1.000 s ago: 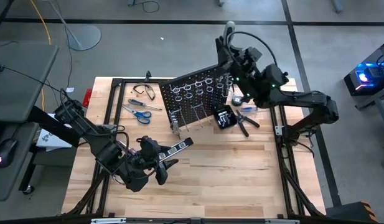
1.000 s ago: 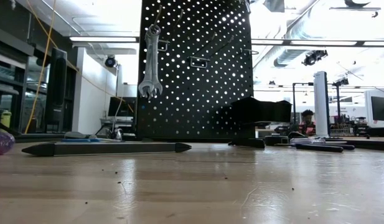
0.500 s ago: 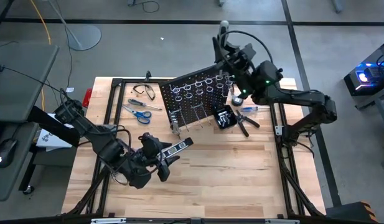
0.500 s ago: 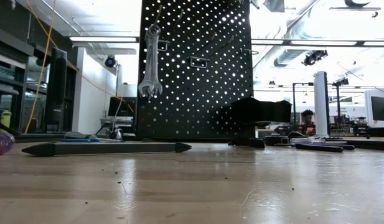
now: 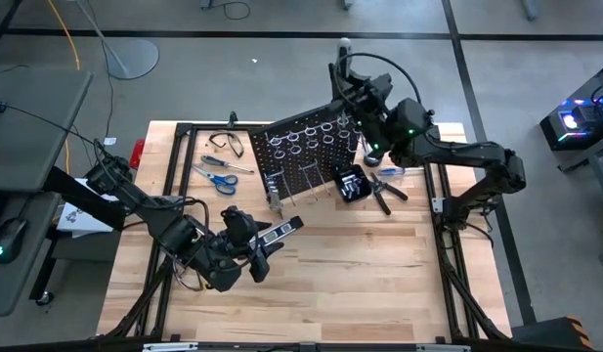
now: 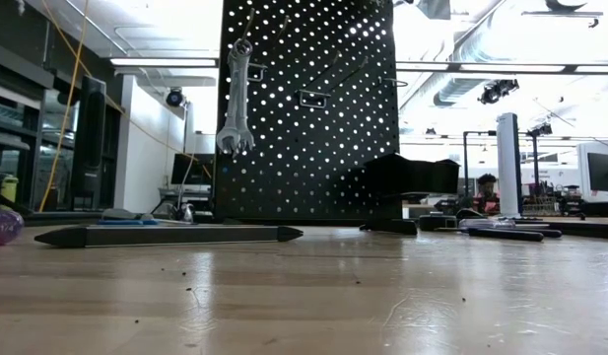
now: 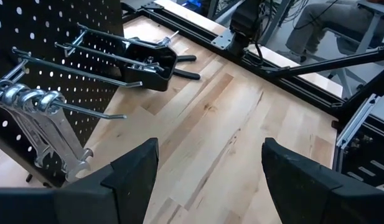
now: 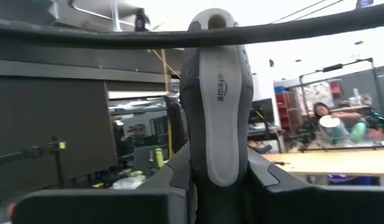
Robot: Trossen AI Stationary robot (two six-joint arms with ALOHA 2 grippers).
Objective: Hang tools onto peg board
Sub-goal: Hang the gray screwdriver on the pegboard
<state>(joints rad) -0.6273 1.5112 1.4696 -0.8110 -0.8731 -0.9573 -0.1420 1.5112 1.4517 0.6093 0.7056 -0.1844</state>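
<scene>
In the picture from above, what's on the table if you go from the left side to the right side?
Blue-handled scissors → left gripper → peg board → small black box → pliers.

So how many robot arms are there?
2. The left dark arm reaches over the wooden table's front, left gripper open. The right dark arm is raised behind the black holed peg board, right gripper holding a grey-handled tool.

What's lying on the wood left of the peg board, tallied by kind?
scissors: 1
screwdriver: 1
safety glasses: 1
Total: 3
</scene>
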